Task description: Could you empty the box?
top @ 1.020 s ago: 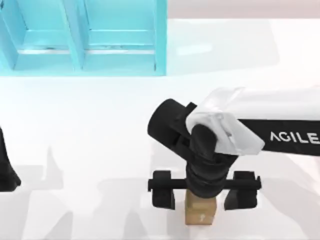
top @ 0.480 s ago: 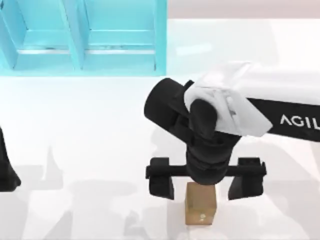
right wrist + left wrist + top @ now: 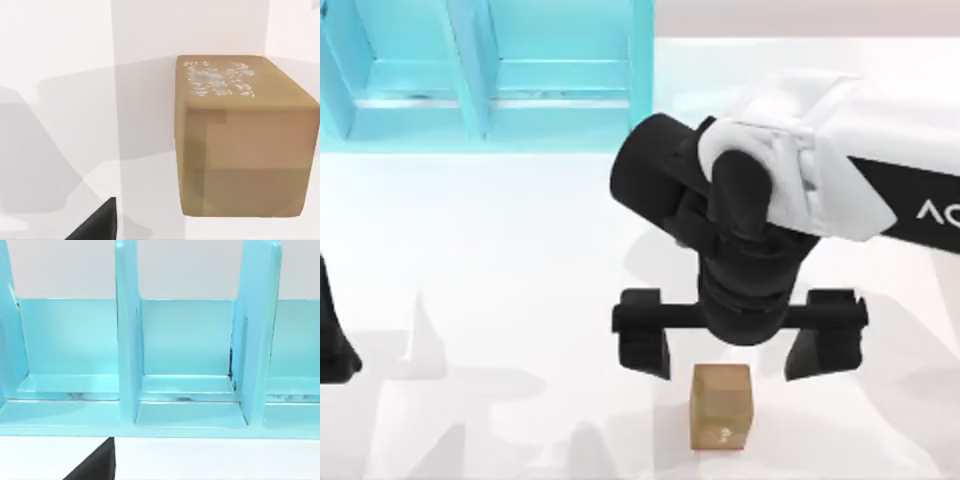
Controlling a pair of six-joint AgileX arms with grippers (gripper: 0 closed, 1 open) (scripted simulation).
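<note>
Right gripper (image 3: 740, 352) hangs wide open, holding nothing, just beyond the smooth brown cardboard cube (image 3: 721, 405); glossy turquoise shelf (image 3: 490, 75) far left

The small box (image 3: 721, 406) at the lower middle of the top view looks like brown cardboard, matt and smooth, with a pale, mottled patch on one face (image 3: 218, 78). The shelf unit (image 3: 485, 75) in the upper left of the frame looks like light blue painted wood or plastic, smooth with a soft sheen; the left wrist view shows darker scuffed lines along its inner joints (image 3: 177, 399). The table (image 3: 500, 260) is white, smooth and slightly glossy, carrying soft shadows. The right arm (image 3: 840, 160) has a white, smooth plastic-looking shell and black matt parts. The right gripper (image 3: 740, 350) below it is matt black, like hard plastic.
</note>
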